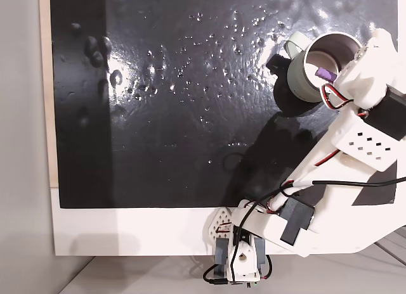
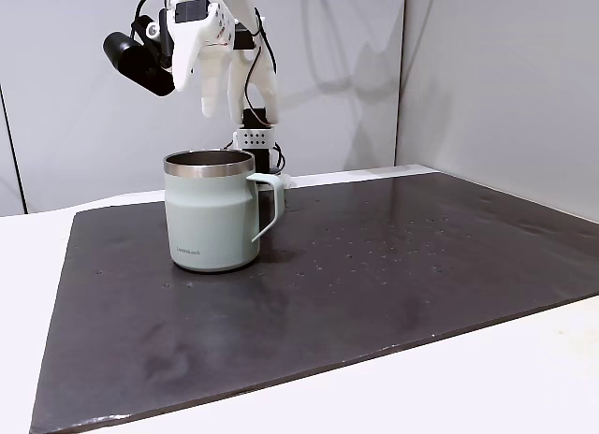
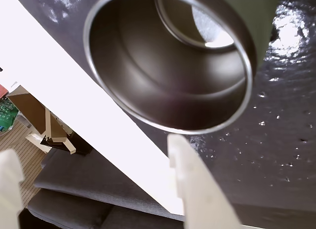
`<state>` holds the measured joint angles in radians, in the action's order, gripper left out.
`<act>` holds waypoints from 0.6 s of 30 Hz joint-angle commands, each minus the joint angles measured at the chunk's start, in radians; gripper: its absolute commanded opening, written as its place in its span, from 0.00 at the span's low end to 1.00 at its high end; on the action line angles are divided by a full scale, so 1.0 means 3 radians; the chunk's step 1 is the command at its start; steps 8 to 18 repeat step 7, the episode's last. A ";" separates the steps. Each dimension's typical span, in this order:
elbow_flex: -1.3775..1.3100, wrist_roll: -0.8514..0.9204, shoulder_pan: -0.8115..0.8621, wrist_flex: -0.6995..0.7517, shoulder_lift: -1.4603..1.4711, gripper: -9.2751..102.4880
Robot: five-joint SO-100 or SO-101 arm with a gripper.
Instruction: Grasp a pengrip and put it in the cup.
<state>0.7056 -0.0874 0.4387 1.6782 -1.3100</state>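
The end effector [image 3: 94, 165] hangs above the cup [image 2: 211, 219], fingers partly open and empty. The pengrip [image 1: 326, 73] lies inside the cup, near the worktop's [image 1: 158, 224] corner.

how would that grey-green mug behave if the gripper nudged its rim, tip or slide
Probably slide rather than tip: the mug looks squat, wide-based and stands upright on the dark mat. Its metal walls look rigid. A push near the handle might spin it.

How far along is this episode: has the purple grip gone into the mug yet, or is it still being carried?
Nearly done, it seems. In a fixed view from above, the purple grip shows inside the mug's rim, though whether it lies on the bottom is hard to tell. The tool hangs over the mug with its fingers apart and nothing between them in the wrist view. Left: pull the arm back from the mug.
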 commanded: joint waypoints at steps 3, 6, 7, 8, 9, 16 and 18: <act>0.0031 0.0005 -0.0092 0.0026 -0.0225 0.35; 0.0061 0.0005 -0.0112 0.0026 -0.0230 0.34; 0.0072 0.0005 -0.0118 0.0026 -0.0230 0.34; 0.0072 0.0005 -0.0118 0.0026 -0.0230 0.34; 0.0072 0.0005 -0.0118 0.0026 -0.0230 0.34; 0.0072 0.0005 -0.0118 0.0026 -0.0230 0.34; 0.0072 0.0005 -0.0118 0.0026 -0.0230 0.34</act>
